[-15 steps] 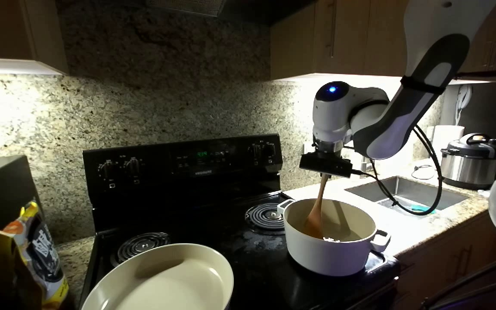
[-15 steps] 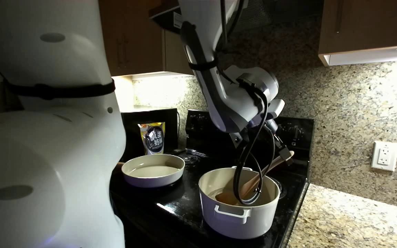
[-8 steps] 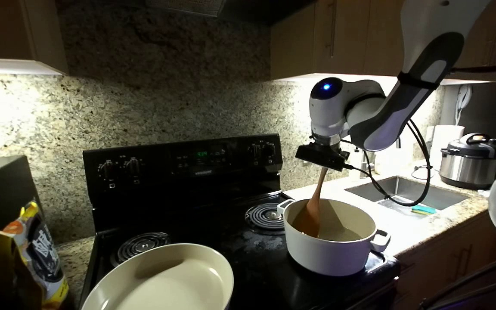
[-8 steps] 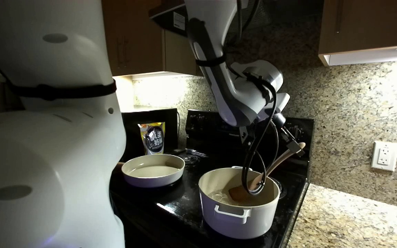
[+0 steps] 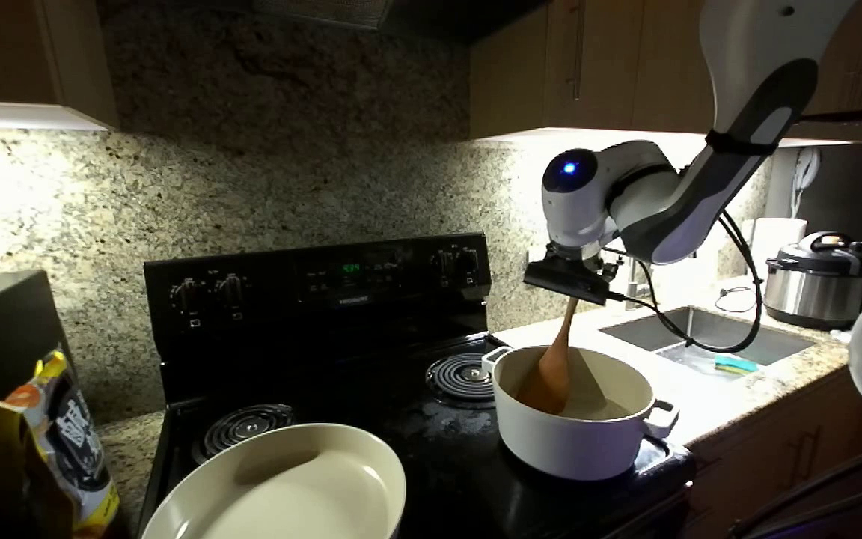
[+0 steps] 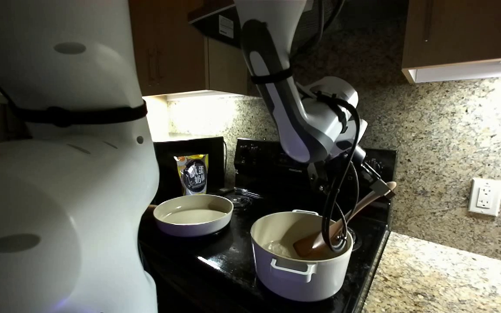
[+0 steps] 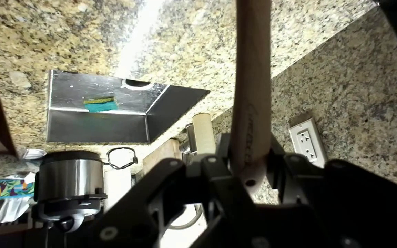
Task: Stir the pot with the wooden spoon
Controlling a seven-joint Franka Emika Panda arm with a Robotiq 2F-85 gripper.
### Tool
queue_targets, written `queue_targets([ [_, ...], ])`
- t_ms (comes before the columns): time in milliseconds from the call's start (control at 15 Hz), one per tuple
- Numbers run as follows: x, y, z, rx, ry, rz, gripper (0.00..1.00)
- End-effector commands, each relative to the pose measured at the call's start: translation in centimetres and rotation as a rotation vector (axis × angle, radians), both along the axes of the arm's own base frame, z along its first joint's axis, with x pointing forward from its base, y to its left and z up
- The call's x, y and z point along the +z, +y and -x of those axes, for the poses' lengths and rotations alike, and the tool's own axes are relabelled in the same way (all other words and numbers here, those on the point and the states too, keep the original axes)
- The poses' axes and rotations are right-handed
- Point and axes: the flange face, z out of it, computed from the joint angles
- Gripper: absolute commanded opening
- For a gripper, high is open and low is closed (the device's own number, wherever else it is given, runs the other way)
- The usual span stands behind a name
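The round white pot (image 5: pixel 569 449), beige inside, with small side handles, sits upright at the front right corner of the stove (image 5: pixel 453 486). The light-brown wooden spoon (image 5: pixel 554 370) slants inside it, head down, long handle rising above the rim.

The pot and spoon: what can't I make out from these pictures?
Pot: the near part of its floor, hidden by its near wall in both exterior views.
Spoon: part of it, crossed by the cable in an exterior view.
Spoon's head: cut off by the wrist view's top edge.
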Motion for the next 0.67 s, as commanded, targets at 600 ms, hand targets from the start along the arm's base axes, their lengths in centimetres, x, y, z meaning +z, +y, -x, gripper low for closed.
queue_targets([
  [600, 1.4, 4.2, 4.4, 0.249, -0.056, 0.033, 0.07],
])
